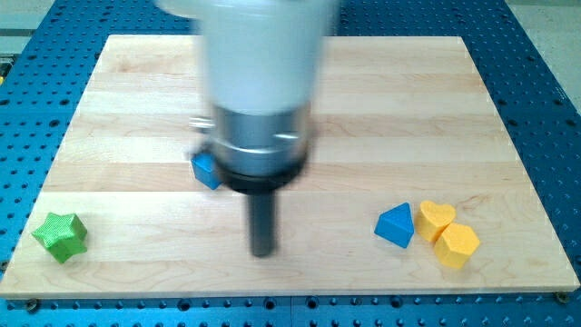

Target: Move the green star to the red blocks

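At the near middle of the pale wooden desk point(363, 100), our rod is standing with my tip point(263, 253) touching no block. We are carrying no jaws at all, only this dark rod, so nothing is being held. To do this step well, we are judging that my tip should swing round to the far left side of the green plastic star point(61, 236) and push from there. That star is lying well off to the view's left of my tip, near the desk's bottom-left corner. No red blocks are showing; a small blue block point(206, 170) is peeking out just above-left of my tip.
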